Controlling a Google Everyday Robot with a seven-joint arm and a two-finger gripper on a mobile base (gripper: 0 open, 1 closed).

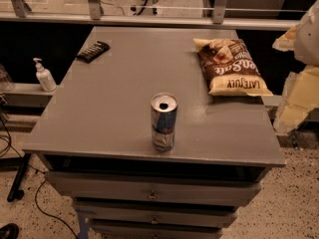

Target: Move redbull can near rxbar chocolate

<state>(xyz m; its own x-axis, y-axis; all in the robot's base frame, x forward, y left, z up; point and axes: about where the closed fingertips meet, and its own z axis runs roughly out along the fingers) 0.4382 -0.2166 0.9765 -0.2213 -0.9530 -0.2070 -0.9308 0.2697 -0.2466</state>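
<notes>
The redbull can [164, 122] stands upright near the front edge of the grey cabinet top [124, 93], its opened top showing. The rxbar chocolate [93, 51], a small dark flat bar, lies at the far left corner of the top, well away from the can. My gripper [299, 39] shows as pale shapes at the right edge of the view, beyond the cabinet's right side. It is far from the can and touches nothing.
A large brown-and-cream chip bag [232, 66] lies at the far right of the top. A white pump bottle [44, 75] stands on a ledge left of the cabinet. Drawers [152, 193] are below the front edge. A rail [149, 19] runs behind.
</notes>
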